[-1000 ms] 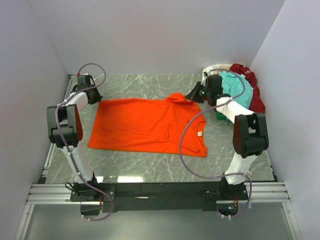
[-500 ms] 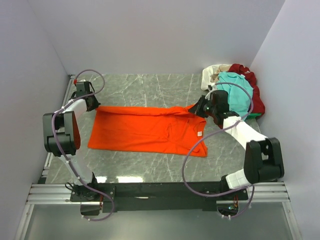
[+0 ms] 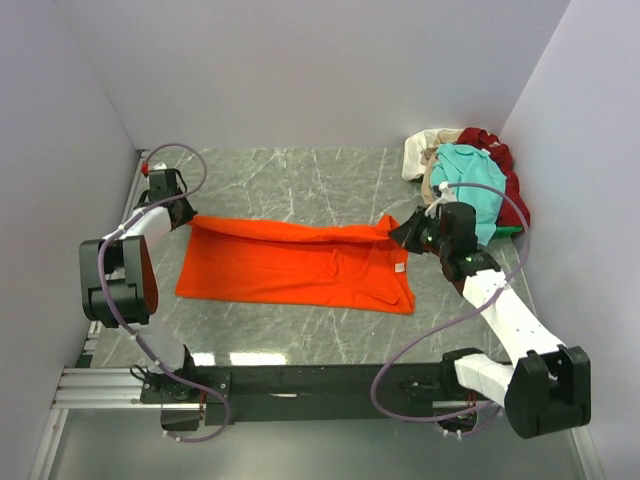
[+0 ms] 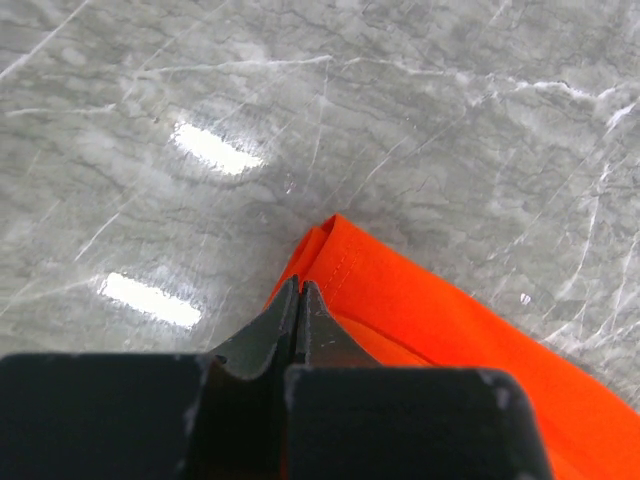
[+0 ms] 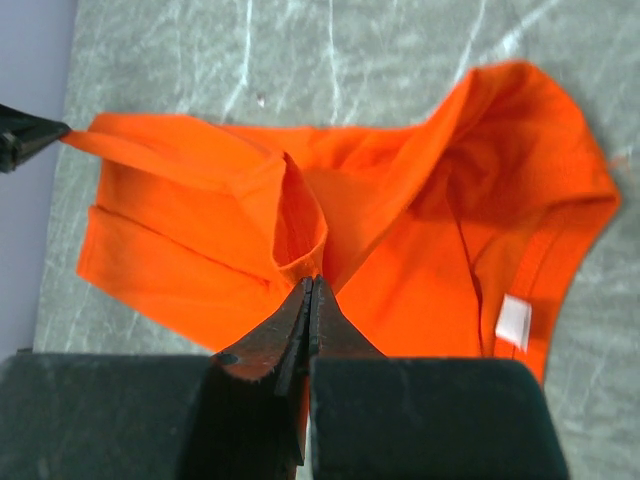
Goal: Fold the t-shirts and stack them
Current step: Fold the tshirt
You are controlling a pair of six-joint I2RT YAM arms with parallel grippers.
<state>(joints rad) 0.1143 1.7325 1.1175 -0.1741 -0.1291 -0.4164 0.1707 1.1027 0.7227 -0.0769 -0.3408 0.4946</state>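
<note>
No legible text, even on orange t-shirt (image 5: 430,240) white neck label (image 5: 514,322)

One t-shirt (image 3: 290,265) lies across the table (image 3: 300,170), the heaped t-shirts (image 3: 470,175) in its far right corner.

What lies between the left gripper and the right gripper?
The far edge of the orange t-shirt, pinched at its ends by the left gripper and the right gripper, as the top external view shows.

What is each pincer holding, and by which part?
Both hold the orange t-shirt: the left pincer pinches its far hem corner, the right pincer its far sleeve edge.
</note>
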